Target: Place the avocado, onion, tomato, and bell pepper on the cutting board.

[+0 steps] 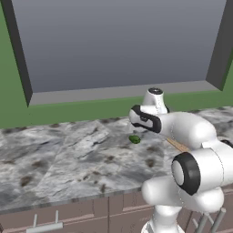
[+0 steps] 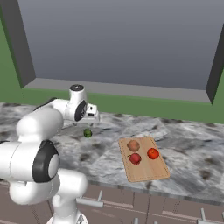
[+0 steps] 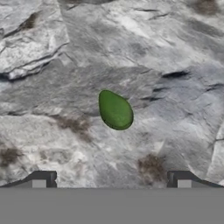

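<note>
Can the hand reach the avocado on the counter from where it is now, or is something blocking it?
Probably yes. The hand is open above the avocado, which lies alone on the bare marble counter with nothing between them.

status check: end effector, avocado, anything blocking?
End effector open, empty, above the avocado. Avocado on the counter, off the cutting board. Nothing in the way.

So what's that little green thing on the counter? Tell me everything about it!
That's the avocado: small, smooth, glossy, dark green, egg-shaped with one end a bit narrower. It looks whole, not cut. It lies on its side on the grey marbled counter, by itself, away from the cutting board. Only the counter touches it. The open gripper hangs above it, not touching.
</note>
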Available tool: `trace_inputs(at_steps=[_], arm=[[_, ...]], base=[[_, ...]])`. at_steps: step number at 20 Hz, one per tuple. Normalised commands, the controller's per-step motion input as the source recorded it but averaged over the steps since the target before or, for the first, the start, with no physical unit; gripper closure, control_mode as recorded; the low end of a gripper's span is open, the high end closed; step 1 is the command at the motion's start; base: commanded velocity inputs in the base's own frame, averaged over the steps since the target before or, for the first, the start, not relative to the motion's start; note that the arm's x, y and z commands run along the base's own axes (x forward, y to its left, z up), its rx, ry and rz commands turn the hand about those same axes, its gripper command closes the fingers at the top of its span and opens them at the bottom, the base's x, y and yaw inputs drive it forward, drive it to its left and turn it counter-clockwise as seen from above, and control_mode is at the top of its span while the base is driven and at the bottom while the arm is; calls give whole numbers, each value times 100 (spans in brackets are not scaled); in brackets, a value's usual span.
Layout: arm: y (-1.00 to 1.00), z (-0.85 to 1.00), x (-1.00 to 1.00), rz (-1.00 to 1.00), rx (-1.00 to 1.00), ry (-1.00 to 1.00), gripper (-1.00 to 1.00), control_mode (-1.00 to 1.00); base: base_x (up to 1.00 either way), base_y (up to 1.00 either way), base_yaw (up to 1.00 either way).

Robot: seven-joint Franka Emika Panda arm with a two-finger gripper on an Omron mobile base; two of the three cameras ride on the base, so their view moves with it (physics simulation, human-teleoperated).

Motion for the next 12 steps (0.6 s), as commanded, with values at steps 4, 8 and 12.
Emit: trace_inputs(at_steps=[4,8,12], arm=[[3,-37,18,0,0,0,-100,-100],[7,-26,21,0,0,0,-100,-100],[7,-20,21,0,0,0,-100,-100]], base=[[0,0,0],[0,0,0],[0,0,0]])
